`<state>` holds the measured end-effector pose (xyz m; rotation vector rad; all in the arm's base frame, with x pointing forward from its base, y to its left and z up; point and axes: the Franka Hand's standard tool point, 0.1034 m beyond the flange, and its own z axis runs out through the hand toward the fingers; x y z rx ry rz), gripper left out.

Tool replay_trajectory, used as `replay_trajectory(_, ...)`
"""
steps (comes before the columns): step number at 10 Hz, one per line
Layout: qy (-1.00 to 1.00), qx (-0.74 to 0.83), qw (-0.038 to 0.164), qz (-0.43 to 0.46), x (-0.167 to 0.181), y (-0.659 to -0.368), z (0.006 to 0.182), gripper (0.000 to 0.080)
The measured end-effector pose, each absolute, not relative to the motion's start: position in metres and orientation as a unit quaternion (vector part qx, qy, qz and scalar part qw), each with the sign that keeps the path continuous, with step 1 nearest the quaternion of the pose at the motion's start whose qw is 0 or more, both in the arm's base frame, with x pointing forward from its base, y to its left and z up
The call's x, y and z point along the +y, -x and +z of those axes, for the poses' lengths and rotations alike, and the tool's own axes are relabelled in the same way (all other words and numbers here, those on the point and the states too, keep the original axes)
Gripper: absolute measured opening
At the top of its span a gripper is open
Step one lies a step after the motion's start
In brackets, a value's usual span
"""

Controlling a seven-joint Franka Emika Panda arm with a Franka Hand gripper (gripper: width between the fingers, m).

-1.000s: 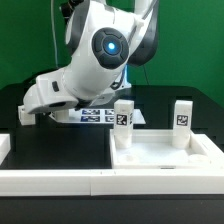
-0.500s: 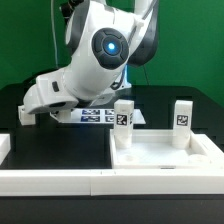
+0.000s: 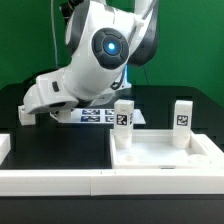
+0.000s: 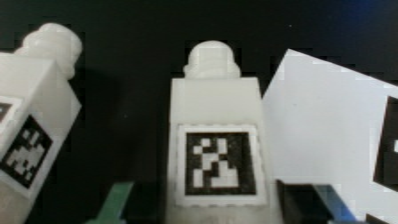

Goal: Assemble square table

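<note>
A white robot arm (image 3: pixel 100 50) bends low over a black table, reaching away from the table top (image 3: pixel 165 152) toward the exterior view's left. The table top, a white square tray with a raised rim, lies near the front. Two upright legs (image 3: pixel 123 115) stand at its far edge.

Over the last second only the gripper's closing fingers shift in the exterior view: the arm, table top and upright legs sit exactly where they were. The arm appears to have stopped travelling and settled over its target.

The wrist view shows that target. It is a loose leg (image 4: pixel 217 130), a white block with a black-and-white tag and a rounded peg. It sits apart from the table top and is partly hidden behind the arm in the exterior view.

The gripper (image 4: pixel 214 208) straddles this leg, its fingers (image 4: pixel 118 205) set against either flank, about the leg's width apart. They press it. A second leg (image 4: pixel 36 110) lies just beside it.

This looks like the step of picking up a leg to carry to the table top.
</note>
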<state>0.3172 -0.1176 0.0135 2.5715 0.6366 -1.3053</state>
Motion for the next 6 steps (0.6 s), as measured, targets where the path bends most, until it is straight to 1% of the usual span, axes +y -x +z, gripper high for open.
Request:
replay_trajectory(1,-0.858,0.233,0.083,-0.450,-0.113,-0.326,0.034,0.0288)
replay_trajectory(2,-0.859,0.233,0.077,-0.450,-0.109,-0.336,0.059,0.0289)
replay_trajectory(3,-0.859,0.228,0.074,-0.451,-0.106,-0.344,0.079,0.0289)
replay_trajectory(4,-0.860,0.229,0.076,-0.449,-0.098,-0.353,0.095,0.0289)
replay_trajectory(5,-0.864,0.235,0.076,-0.438,-0.092,-0.355,0.101,0.0290)
replay_trajectory(6,-0.866,0.236,0.073,-0.435,-0.093,-0.354,0.099,0.0290)
